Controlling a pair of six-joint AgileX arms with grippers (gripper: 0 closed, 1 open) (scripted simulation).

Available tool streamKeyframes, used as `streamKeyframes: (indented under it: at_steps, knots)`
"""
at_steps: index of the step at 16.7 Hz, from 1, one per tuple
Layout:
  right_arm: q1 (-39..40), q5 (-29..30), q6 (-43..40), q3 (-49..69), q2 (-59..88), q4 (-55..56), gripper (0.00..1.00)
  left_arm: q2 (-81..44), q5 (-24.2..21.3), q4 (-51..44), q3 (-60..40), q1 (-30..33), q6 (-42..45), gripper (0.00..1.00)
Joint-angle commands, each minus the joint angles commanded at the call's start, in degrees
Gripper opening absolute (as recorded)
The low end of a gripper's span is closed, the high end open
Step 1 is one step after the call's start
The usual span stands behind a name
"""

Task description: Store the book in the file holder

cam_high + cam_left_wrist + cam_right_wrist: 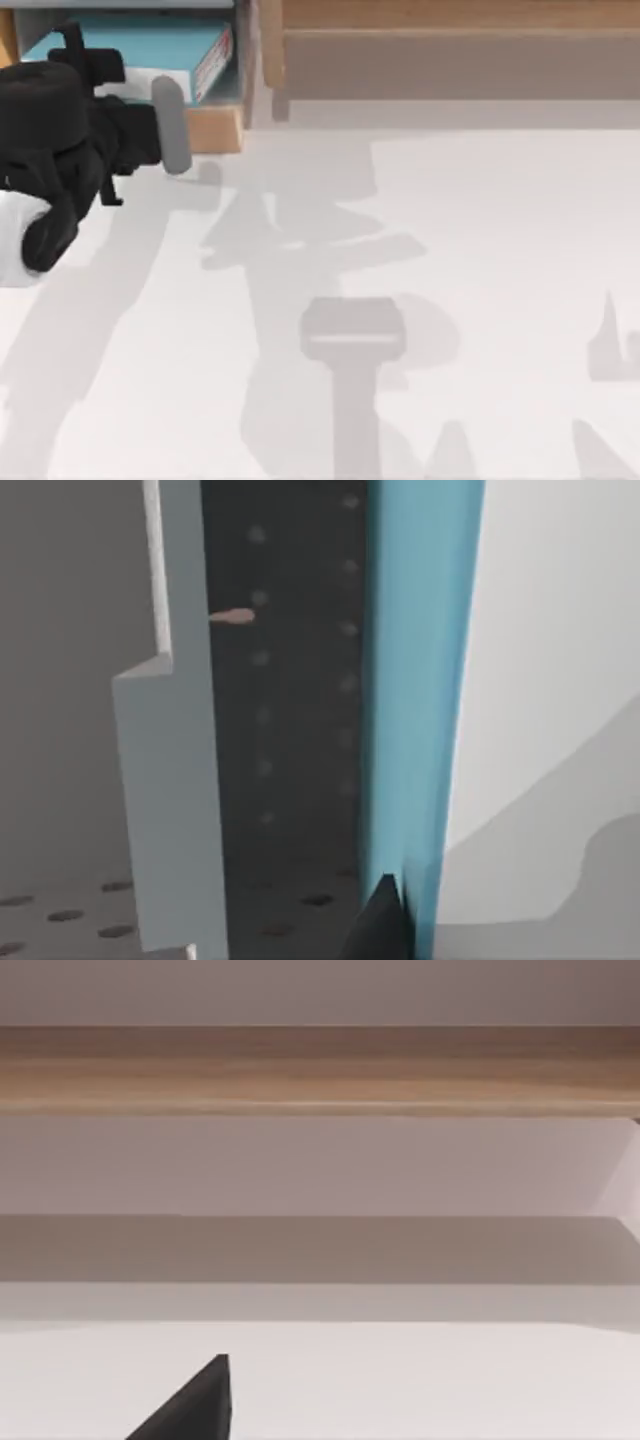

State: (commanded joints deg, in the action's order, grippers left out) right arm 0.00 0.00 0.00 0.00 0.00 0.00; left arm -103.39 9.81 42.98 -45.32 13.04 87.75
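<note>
At the top view's upper left, our left gripper (150, 85) reaches into the file holder (215, 128), where the book (165, 48) lies, though we cannot tell its jaws' state.

- A plain white table (480, 250) spreads across the whole scene, matte and evenly lit.
- Soft grey shadows (300, 240) lie over its middle and run toward the near edge, with smaller ones at the right.
- Along the far side stands a wide brown wooden shelf (450, 50), its pale wooden edge catching the light, with shade beneath it.
</note>
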Motion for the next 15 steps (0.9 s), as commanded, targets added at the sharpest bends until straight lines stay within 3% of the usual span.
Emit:
streamKeyframes:
  at_steps: [8, 15]
  knots:
    - [0.0, 0.0, 0.0, 0.0, 0.0, 0.0, 1.0, -3.96, -0.63, -0.47, -3.88, -0.64, 0.14, 0.0]
    - [0.0, 0.0, 0.0, 0.0, 0.0, 0.0, 1.0, -3.96, -0.63, -0.47, -3.88, -0.64, 0.14, 0.53]
